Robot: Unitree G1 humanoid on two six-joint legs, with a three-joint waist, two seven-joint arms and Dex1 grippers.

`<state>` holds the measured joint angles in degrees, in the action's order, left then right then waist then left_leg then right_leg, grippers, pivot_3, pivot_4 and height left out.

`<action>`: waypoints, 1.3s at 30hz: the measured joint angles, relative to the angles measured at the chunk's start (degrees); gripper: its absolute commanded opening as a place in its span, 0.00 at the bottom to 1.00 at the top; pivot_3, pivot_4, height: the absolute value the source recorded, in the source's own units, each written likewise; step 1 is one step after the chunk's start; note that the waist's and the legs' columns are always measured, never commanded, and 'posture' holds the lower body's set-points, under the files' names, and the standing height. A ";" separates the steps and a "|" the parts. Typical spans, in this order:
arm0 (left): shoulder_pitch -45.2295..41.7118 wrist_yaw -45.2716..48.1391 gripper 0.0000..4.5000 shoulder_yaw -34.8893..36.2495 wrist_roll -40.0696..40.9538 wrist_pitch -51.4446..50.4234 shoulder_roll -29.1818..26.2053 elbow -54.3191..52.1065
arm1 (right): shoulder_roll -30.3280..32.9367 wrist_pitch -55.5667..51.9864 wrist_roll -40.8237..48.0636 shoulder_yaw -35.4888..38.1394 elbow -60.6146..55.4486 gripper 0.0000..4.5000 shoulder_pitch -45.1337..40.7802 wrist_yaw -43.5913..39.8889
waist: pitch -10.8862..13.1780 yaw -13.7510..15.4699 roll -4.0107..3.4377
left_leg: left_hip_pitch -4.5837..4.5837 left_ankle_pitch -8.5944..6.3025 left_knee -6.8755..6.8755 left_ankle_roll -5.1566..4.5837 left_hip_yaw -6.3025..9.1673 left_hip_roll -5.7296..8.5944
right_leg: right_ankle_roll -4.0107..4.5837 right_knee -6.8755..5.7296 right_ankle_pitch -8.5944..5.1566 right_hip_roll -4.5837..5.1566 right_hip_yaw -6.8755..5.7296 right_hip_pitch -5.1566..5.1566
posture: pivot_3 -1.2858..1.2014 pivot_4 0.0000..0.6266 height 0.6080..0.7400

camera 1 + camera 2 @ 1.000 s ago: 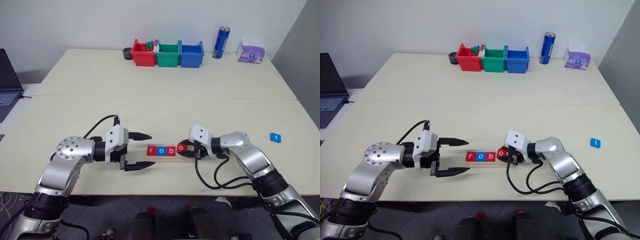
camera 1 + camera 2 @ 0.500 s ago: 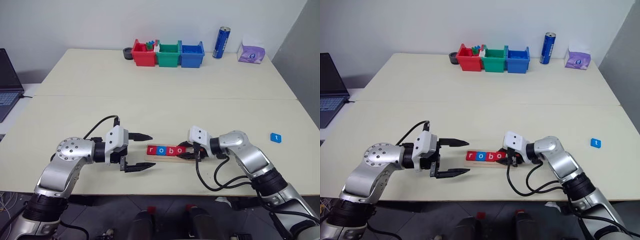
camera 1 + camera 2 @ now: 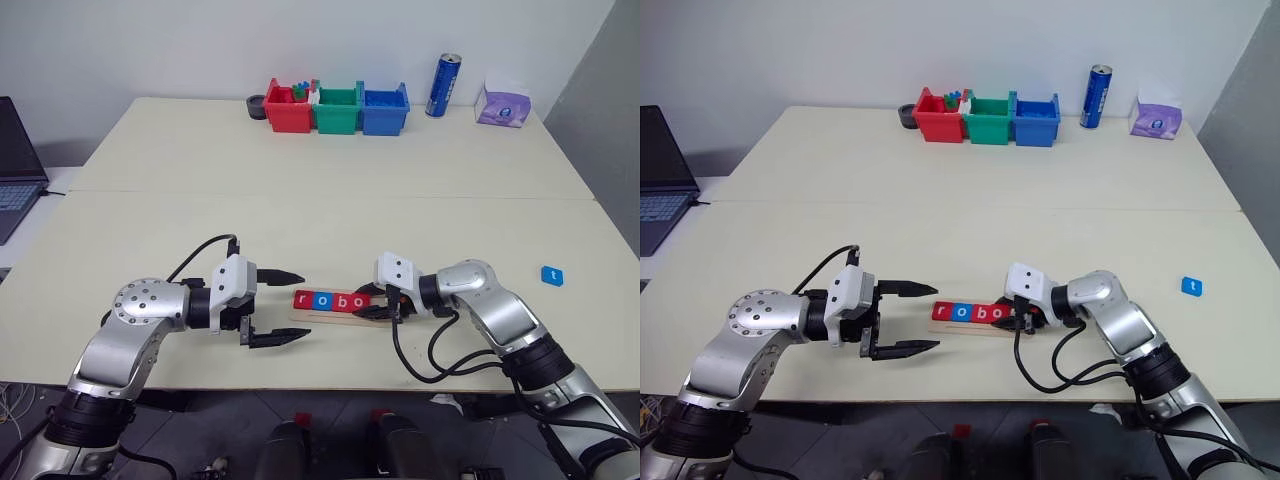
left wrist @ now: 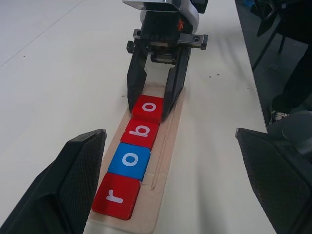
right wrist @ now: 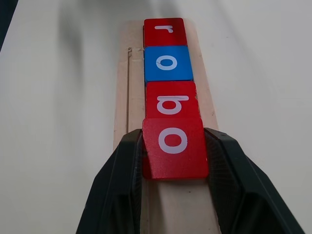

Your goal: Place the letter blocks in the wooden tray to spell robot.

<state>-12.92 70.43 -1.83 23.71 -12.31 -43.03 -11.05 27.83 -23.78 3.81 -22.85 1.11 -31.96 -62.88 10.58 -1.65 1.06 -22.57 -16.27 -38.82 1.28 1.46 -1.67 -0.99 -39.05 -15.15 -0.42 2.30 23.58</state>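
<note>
Red o tile (image 5: 174,147) pinched over pale wooden tray (image 5: 127,102), white lettering

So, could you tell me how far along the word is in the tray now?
Done: red r, blue o and red b sit in the wooden tray. In hand: the right gripper is shut on the second red o at the fourth spot. Left: the blue t lies apart on the table; the left gripper is open.

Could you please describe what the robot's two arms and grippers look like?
Both arms are silver-grey metal with rounded joints, black lower sections and loose black cables. Each wrist carries a white boxy housing. The left gripper and the right gripper each have two black tapered fingers; the left shoulder joint bears a ring of small holes.
</note>
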 measured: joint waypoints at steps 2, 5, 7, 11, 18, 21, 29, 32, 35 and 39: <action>-0.02 -0.01 1.00 0.00 -0.01 0.04 0.00 0.00 | 0.00 0.43 -0.34 -0.02 0.39 0.32 -0.31 0.03 | 0.00 0.00 0.00 | 0.00 0.00 0.00 0.00 0.00 0.00 | 0.00 0.00 0.00 0.00 0.00 0.00 | 0.52 0.24 1.00; -0.01 0.00 1.00 0.00 -0.01 0.10 0.00 0.00 | 0.00 1.06 -0.40 -0.08 0.83 0.32 -0.42 0.02 | 0.00 -0.01 0.00 | 0.01 0.00 0.00 0.00 0.00 0.00 | 0.00 0.00 0.00 0.00 0.00 0.00 | 0.52 0.24 1.00; -0.01 0.01 1.00 0.00 -0.02 0.13 0.00 0.00 | 0.00 1.32 -0.41 -0.08 0.99 0.32 -0.47 0.02 | 0.00 0.00 0.00 | 0.00 0.00 0.00 0.00 0.00 0.00 | 0.00 0.00 0.00 0.00 0.00 0.00 | 0.52 0.24 1.00; -0.05 0.03 1.00 0.00 -0.04 0.19 0.00 0.03 | 0.13 1.59 -0.46 -0.26 1.34 0.32 -0.47 -0.03 | 0.00 0.00 0.00 | 0.00 0.00 0.00 0.00 0.00 0.00 | 0.00 0.00 0.00 0.00 0.00 0.00 | 0.52 0.24 1.00; -0.18 0.04 1.00 0.00 -0.24 0.29 0.00 0.15 | 0.29 1.86 -0.49 -0.41 1.54 0.32 -0.46 -0.08 | 0.00 0.00 0.00 | 0.00 0.00 0.00 0.00 0.00 0.00 | 0.00 0.00 0.00 0.00 0.00 0.00 | 0.52 0.24 1.00; -0.18 0.03 1.00 -0.01 -0.28 0.35 0.00 0.16 | 0.33 2.01 -0.53 -0.41 1.64 0.32 -0.46 -0.08 | 0.00 0.00 0.00 | 0.00 0.00 0.00 0.00 0.00 0.00 | 0.00 -0.01 0.00 0.00 0.00 0.00 | 0.52 0.24 1.00; -0.46 0.05 1.00 -0.01 -0.56 0.53 0.00 0.72 | 0.29 2.24 -0.55 -0.42 2.02 0.49 -0.58 -0.16 | 0.00 0.00 0.00 | 0.01 0.00 0.00 0.00 -0.01 0.00 | 0.00 -0.01 0.00 0.00 0.00 0.00 | 0.52 0.24 1.00; -0.91 0.03 1.00 -0.01 -0.83 0.55 0.01 0.75 | 0.26 2.25 -0.49 -0.42 2.10 0.71 -0.64 -0.18 | 0.00 0.00 0.00 | 0.01 0.00 0.00 0.00 -0.01 0.00 | 0.00 -0.01 0.00 0.00 0.00 0.00 | 0.52 0.24 1.00; -1.03 0.04 1.00 -0.01 -0.94 0.56 0.01 0.77 | 0.21 2.18 -0.42 -0.41 2.10 0.93 -0.65 -0.24 | 0.00 0.00 0.00 | 0.01 0.00 0.00 0.00 0.00 0.00 | 0.00 -0.01 0.00 0.00 0.00 0.00 | 0.52 0.24 1.00; -1.28 0.05 1.00 -0.03 -1.08 0.59 0.08 1.01 | 0.22 1.70 -0.23 -0.27 2.08 0.99 -0.77 -0.24 | 0.00 0.00 0.00 | 0.00 0.00 0.00 0.00 0.00 0.00 | 0.00 -0.01 0.00 0.00 0.00 0.00 | 0.52 0.24 1.00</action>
<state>-14.20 70.48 -1.86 22.64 -11.72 -42.95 -10.04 28.05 -22.08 3.59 -23.12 3.19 -32.73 -63.12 10.58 -1.65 1.06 -22.57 -16.27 -38.83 1.28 1.46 -1.67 -0.99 -39.06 -15.15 -0.42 2.30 23.58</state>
